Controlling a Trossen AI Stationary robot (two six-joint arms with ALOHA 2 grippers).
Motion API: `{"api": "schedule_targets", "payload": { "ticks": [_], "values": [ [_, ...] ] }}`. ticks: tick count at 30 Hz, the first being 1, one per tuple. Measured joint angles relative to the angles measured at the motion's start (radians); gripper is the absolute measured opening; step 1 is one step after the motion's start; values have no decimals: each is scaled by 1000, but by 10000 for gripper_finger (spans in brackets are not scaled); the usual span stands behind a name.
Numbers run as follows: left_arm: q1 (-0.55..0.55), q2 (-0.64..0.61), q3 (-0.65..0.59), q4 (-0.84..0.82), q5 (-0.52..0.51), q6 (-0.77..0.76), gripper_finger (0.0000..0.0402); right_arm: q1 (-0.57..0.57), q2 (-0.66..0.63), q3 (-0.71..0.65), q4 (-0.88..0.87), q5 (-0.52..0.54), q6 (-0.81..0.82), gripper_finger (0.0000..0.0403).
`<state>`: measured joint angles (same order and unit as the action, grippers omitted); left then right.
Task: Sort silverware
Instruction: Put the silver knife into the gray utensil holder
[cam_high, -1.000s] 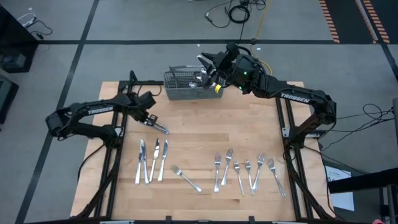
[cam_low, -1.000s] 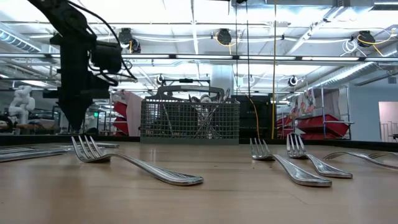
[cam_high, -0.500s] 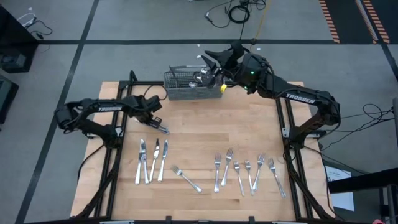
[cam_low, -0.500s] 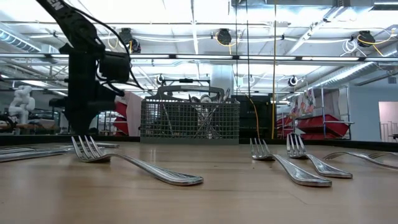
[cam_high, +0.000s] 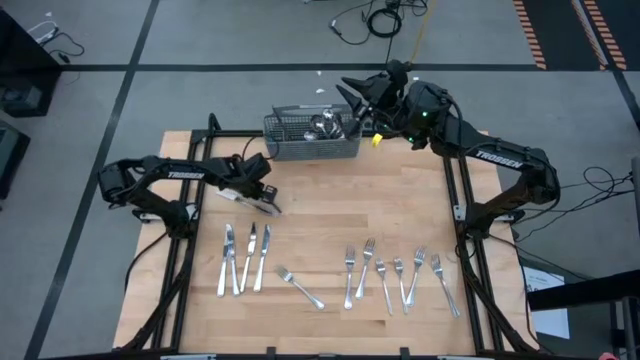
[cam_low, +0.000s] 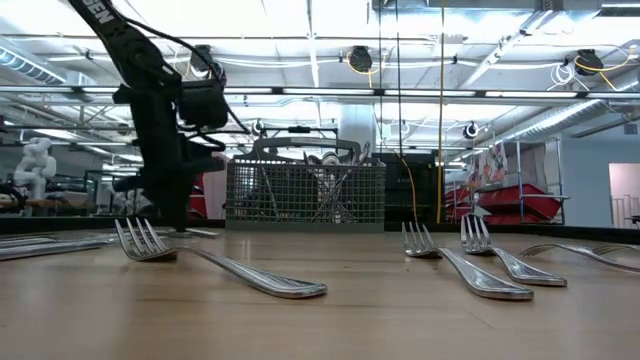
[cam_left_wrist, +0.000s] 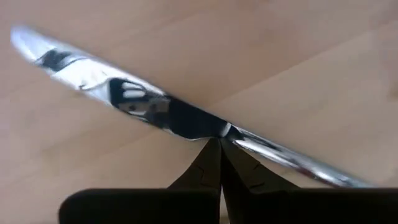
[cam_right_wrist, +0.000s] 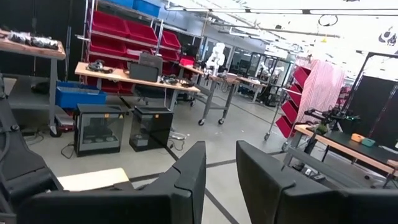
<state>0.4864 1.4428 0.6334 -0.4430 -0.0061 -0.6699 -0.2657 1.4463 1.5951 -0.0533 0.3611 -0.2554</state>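
Note:
My left gripper (cam_high: 264, 199) is shut and empty above a silver table knife (cam_left_wrist: 155, 109), low over the wood table's left part, just past a row of four knives (cam_high: 245, 258). One fork (cam_high: 300, 288) lies near the middle front, and several forks (cam_high: 400, 275) lie at the right front. The grey mesh basket (cam_high: 312, 135) at the far edge holds more silverware. My right gripper (cam_right_wrist: 221, 168) is raised to the right of the basket (cam_high: 352, 97), pointing level, open, with nothing between its fingers. My left gripper's shut fingertips are over the knife where blade meets handle (cam_left_wrist: 225, 129), with nothing between them. The fingers come steeply from above and lie across the knife. The knife lies about level under them, on or close over the tabletop; whether it touches the wood I cannot tell.
Bare wood lies between the knife row and the basket, and in the table's middle (cam_high: 360, 200). The arms' black frames run along the left edge (cam_high: 185, 250) and right edge (cam_high: 470, 250). Beyond the table are shelves and benches of a workshop.
My left gripper has moved down and toward the table's right edge, tipping more steeply downward. My right gripper has drawn up and away from the basket toward the right, staying level.

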Motion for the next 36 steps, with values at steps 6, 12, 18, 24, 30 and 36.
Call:
{"api": "schedule_targets", "payload": {
  "ticks": [6,12,18,24,30,36],
  "values": [
    [-43,44,11,189,90,-68,5,0,-2,0,-50,0,5,79],
    [-77,32,58,284,191,-54,5,0,-5,0,-194,-59,79,79],
    [-53,-20,165,27,-11,99,5,21,-2,0,-499,-219,251,77],
    [8,7,162,-26,-177,290,5,95,9,0,-544,-238,276,55],
    [15,62,144,30,-249,389,5,141,9,0,-476,-237,283,36],
    [15,136,143,71,-242,429,5,172,9,0,-473,-236,327,34]
  ]
}}
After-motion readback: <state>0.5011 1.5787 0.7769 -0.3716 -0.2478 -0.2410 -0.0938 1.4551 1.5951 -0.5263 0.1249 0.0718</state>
